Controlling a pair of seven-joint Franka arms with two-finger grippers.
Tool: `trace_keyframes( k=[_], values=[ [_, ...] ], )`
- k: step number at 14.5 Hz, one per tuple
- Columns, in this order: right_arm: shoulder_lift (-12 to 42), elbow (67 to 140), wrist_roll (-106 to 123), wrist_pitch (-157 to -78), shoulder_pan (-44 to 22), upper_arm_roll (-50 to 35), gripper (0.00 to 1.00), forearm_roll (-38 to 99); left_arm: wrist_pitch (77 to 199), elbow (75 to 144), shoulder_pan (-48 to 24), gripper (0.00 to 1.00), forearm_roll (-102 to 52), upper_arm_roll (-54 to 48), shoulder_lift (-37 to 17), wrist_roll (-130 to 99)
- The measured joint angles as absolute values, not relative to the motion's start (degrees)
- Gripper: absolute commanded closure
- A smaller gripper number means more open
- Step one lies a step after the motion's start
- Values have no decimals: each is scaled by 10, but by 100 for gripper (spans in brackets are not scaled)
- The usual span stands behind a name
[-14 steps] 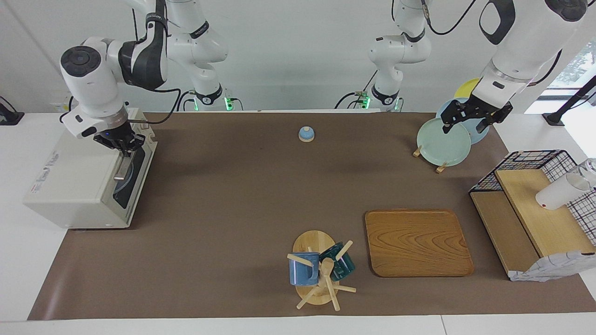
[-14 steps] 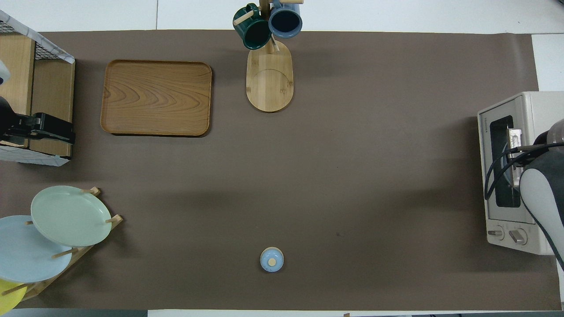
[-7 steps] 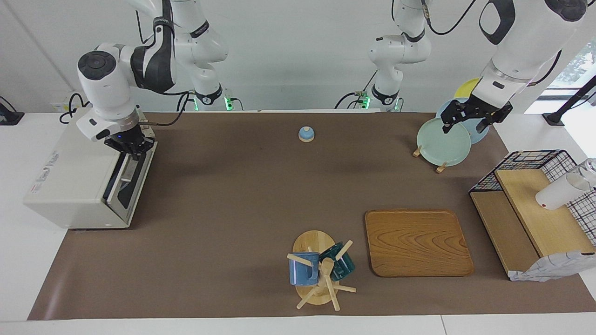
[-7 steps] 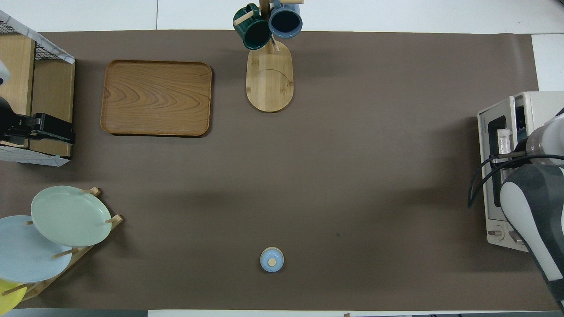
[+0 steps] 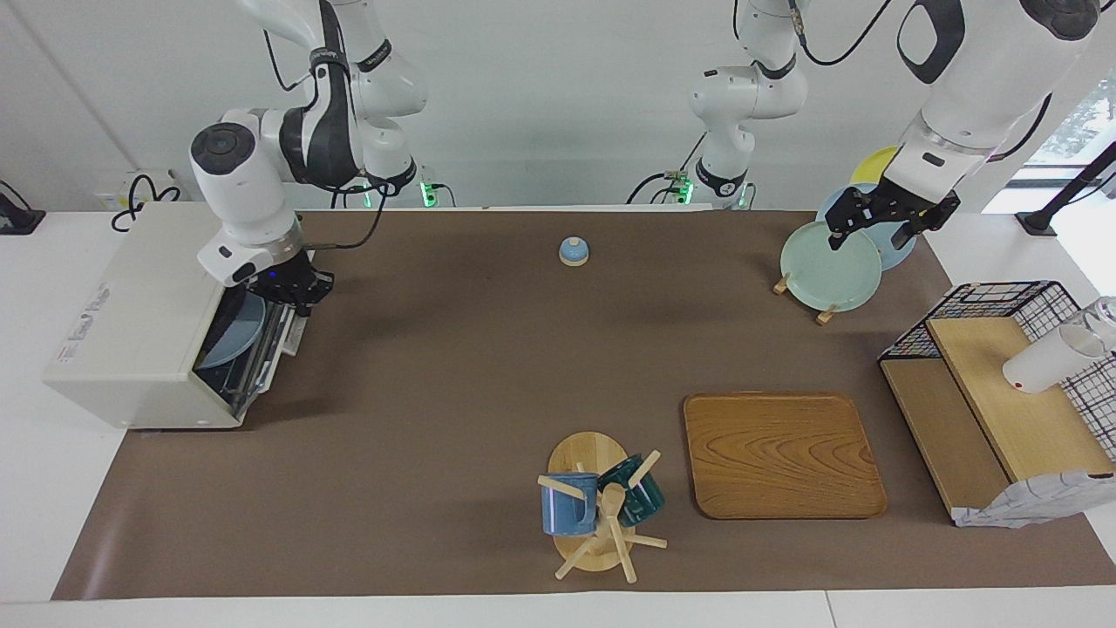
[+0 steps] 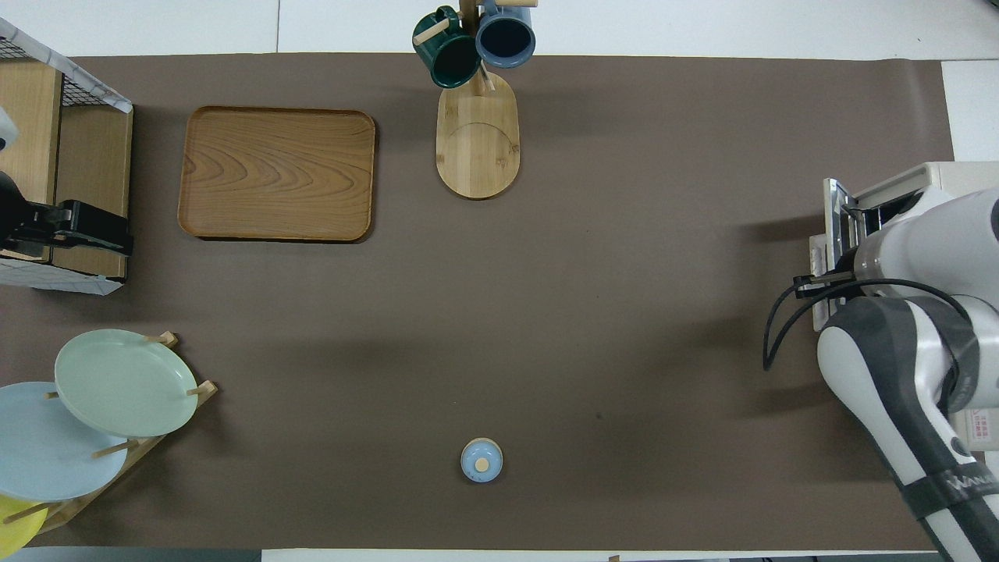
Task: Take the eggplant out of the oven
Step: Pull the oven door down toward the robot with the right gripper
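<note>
At the right arm's end of the table, the boxy cream-white toaster oven (image 5: 139, 323) sits with its dark glass door (image 5: 266, 349) swung partway down, and the right gripper (image 5: 292, 292) is shut and pressing at the door's top edge. That contact explains the arm's posture: the wrist leans out over the brown mat so the door can hinge away from the oven body, exposing the cavity. Inside the opening a pale blue plate (image 5: 234, 330) shows on the oven's rack. The slender dark eggplant itself cannot be made out in either view; by my judgement it lies inside the oven, hidden by the door, the gripper or the shadow of the cavity. The door looks only about half open, so it likely needs lowering further before anything can be reached.

The left gripper (image 5: 882, 225) waits with its fingers spread wide and empty, near the wooden shelf unit, well apart from the oven. The rectangular wooden tray (image 5: 782, 453) lies bare, a plausible landing place for the eggplant.
</note>
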State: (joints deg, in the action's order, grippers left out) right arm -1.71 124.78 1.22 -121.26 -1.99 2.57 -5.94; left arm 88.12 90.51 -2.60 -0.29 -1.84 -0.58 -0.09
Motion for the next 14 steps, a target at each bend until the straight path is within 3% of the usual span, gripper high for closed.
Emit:
trace_keyframes(
  k=[7, 12, 13, 14],
  values=[
    [78, 1266, -17, -1310, -34, 21, 100, -14, 881, 905, -26, 0, -3, -18, -6, -1],
    [95, 1256, -34, -1317, -40, 25, 100, -11, 881, 905, -26, 0, -3, -18, -6, -1],
    [94, 1245, -34, -1309, -44, 29, 95, -11, 881, 905, -26, 0, -3, -18, -6, -1],
    [94, 1228, -34, -1291, -48, 31, 65, -11, 881, 905, -26, 0, -3, -18, -6, -1]
  ],
)
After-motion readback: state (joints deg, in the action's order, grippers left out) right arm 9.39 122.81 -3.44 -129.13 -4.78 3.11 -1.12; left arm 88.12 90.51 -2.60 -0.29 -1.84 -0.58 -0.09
